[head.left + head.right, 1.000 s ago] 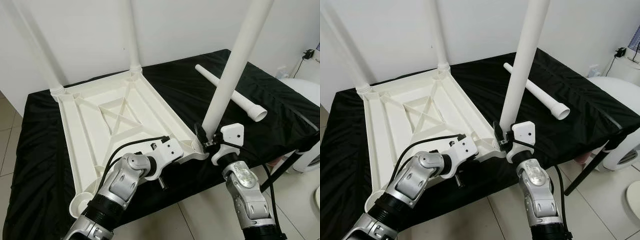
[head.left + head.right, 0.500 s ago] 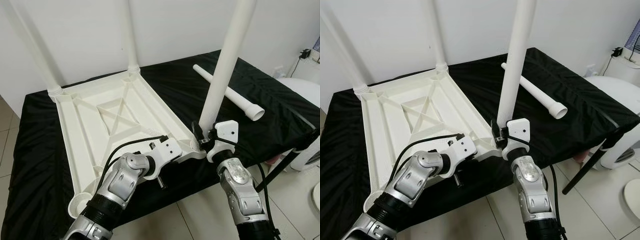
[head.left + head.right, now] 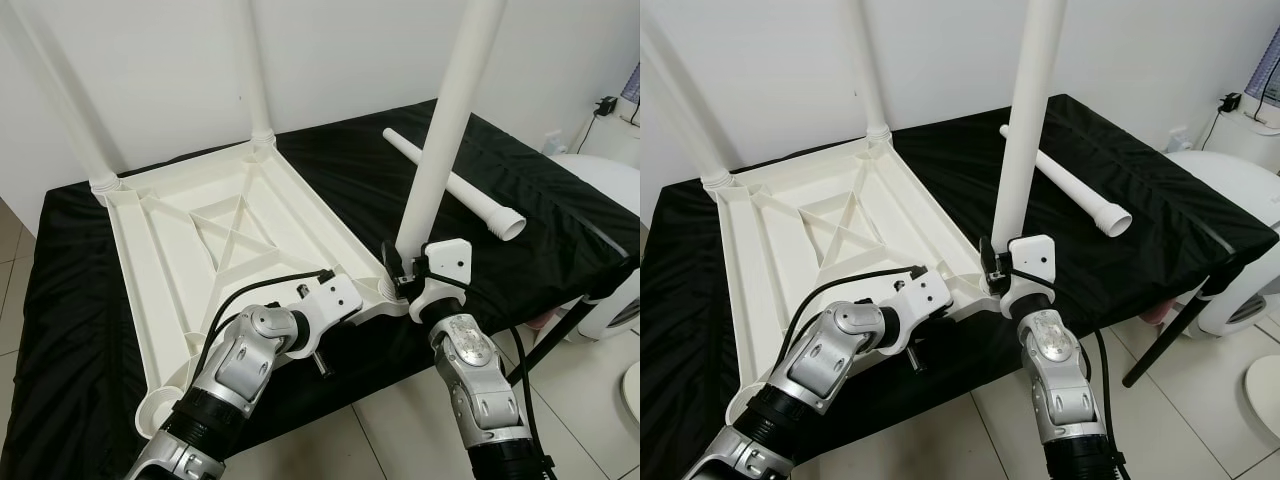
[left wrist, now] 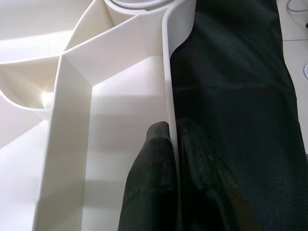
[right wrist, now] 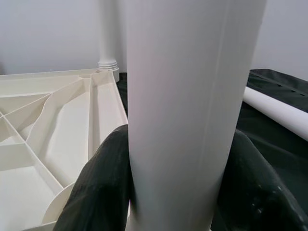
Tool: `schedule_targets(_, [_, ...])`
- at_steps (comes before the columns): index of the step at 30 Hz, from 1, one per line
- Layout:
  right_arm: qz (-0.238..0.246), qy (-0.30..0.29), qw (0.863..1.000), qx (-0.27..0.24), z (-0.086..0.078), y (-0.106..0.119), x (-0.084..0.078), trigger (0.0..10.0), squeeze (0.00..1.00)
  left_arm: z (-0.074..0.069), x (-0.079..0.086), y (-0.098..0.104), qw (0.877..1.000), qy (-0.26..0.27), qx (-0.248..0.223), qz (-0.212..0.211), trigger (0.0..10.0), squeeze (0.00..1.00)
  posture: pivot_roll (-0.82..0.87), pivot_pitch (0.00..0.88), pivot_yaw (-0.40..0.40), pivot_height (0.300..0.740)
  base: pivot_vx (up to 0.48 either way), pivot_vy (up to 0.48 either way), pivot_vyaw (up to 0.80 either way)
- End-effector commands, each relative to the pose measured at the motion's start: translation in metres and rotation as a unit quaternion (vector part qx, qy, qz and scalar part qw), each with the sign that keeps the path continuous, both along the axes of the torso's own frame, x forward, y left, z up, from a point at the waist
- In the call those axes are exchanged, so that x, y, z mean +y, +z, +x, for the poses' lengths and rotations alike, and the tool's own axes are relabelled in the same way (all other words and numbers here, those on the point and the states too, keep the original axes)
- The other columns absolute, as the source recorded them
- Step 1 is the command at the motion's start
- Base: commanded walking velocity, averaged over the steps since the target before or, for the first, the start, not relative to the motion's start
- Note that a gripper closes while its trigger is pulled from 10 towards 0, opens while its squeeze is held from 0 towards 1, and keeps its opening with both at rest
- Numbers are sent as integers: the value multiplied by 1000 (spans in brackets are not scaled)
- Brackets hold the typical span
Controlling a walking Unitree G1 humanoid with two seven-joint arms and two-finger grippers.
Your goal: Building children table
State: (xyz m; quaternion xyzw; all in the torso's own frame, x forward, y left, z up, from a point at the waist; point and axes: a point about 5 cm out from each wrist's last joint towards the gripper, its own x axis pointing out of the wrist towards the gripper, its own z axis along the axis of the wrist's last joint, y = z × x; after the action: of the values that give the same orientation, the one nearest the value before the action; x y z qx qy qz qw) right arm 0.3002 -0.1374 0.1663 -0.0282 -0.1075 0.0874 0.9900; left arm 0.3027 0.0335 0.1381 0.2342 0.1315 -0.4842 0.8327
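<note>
A white plastic tabletop [image 3: 210,235] lies upside down on a black-covered table [image 3: 340,170]. Two white legs stand in its far corners, one at the far left [image 3: 60,100] and one at the far right [image 3: 250,70]. My right gripper [image 3: 403,272] is shut on a third white leg [image 3: 445,130], which stands nearly upright over the near right corner socket [image 3: 385,290]. In the right wrist view the leg [image 5: 192,96] sits between both black fingers [image 5: 96,187]. My left gripper [image 4: 171,159] is shut on the tabletop's near rim [image 4: 168,86], beside that corner. A fourth leg [image 3: 455,187] lies loose on the cloth.
A white wall stands close behind the table. The near left corner socket [image 3: 160,410] holds no leg. A white rounded appliance [image 3: 610,180] and a black slanted rod [image 3: 565,330] stand at the right. Tiled floor runs along the table's front edge.
My right gripper has brought the third leg from a rightward tilt to nearly upright and kept its foot at the corner socket. The left gripper keeps its hold on the rim.
</note>
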Motion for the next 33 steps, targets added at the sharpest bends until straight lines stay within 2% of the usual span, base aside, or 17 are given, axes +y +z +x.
schedule_targets(1, [8, -34, 997, 67, -2, -26, -6, 10000, 0, 2, -8, 35, 995, 12, -86, -50, 10000, 0, -123, 68, 88, 740, 0, 0, 0])
schedule_targets(33, [36, -106, 992, 50, 3, -18, 13, 10000, 0, 2, -10, 40, 994, 18, -89, -58, 10000, 0, -96, 68, 73, 740, 0, 0, 0])
